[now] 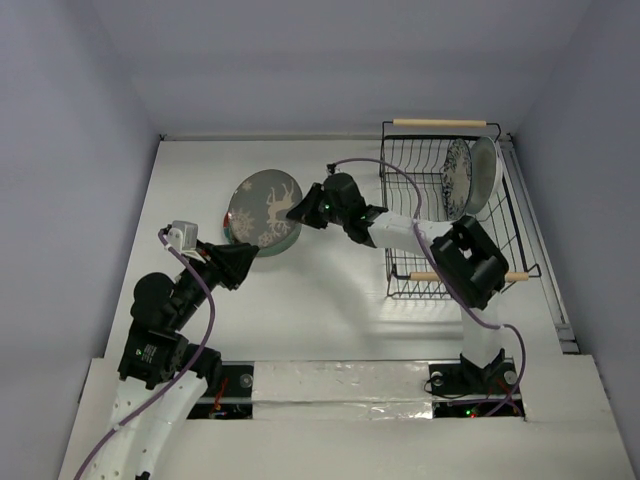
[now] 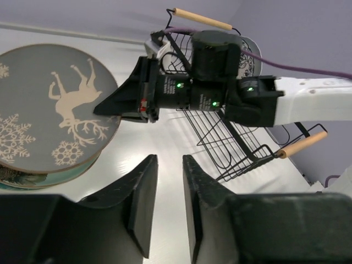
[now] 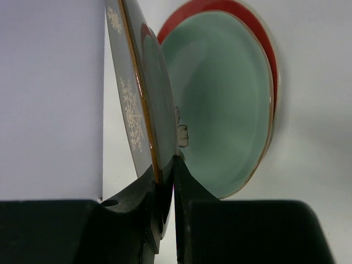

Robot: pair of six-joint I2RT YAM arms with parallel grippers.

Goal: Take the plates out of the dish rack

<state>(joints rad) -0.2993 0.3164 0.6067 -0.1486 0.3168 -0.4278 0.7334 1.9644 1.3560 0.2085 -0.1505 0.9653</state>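
Observation:
The grey-green plate (image 1: pixel 263 208) with a pale deer sits tilted over a teal plate on a red plate (image 3: pixel 258 38), left of the dish rack (image 1: pixel 400 272). My right gripper (image 1: pixel 296 210) is shut on the grey-green plate's (image 3: pixel 127 104) right rim and holds that edge a little above the teal plate. It shows in the left wrist view too (image 2: pixel 118 104). My left gripper (image 1: pixel 250 262) is open and empty just in front of the stack (image 2: pixel 168 159). The blue patterned plate (image 1: pixel 457 178) and the plain white plate (image 1: pixel 484 172) stand upright in the rack.
The rack (image 2: pixel 236 151) has wooden handles at its far end (image 1: pixel 440 123) and near end (image 1: pixel 425 276). Walls close in the table at the back and both sides. My right arm (image 1: pixel 400 225) stretches across the rack's left side.

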